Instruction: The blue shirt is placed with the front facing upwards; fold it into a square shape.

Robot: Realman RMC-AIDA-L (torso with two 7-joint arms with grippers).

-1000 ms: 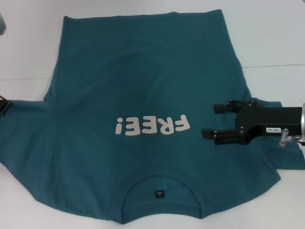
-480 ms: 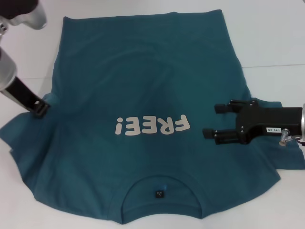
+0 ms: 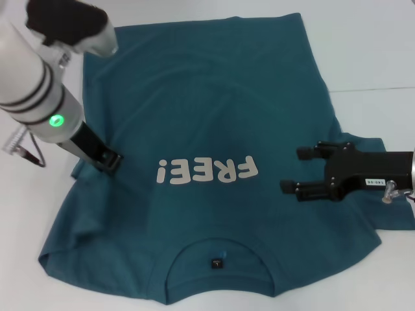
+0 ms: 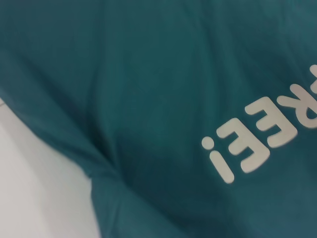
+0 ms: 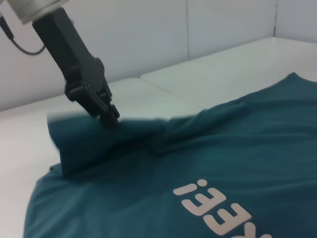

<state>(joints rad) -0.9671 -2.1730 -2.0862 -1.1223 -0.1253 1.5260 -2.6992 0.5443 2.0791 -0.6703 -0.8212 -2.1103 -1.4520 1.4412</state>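
the left gripper (image 3: pixel 110 162) is pinched on the blue shirt's (image 3: pixel 207 116) left sleeve, carrying it inward to fold it over the flat chest, while the right gripper (image 3: pixel 305 170) hovers spread and empty above the right sleeve

head: high, looking down on the whole shirt (image 3: pixel 207 162), collar nearest | left wrist: close above the cloth, print (image 4: pixel 267 134) at frame edge | right wrist: low, from the right, looking across to the left end effector (image 5: pixel 110 118) | shared by all: the "FREE!" print (image 3: pixel 206 171)
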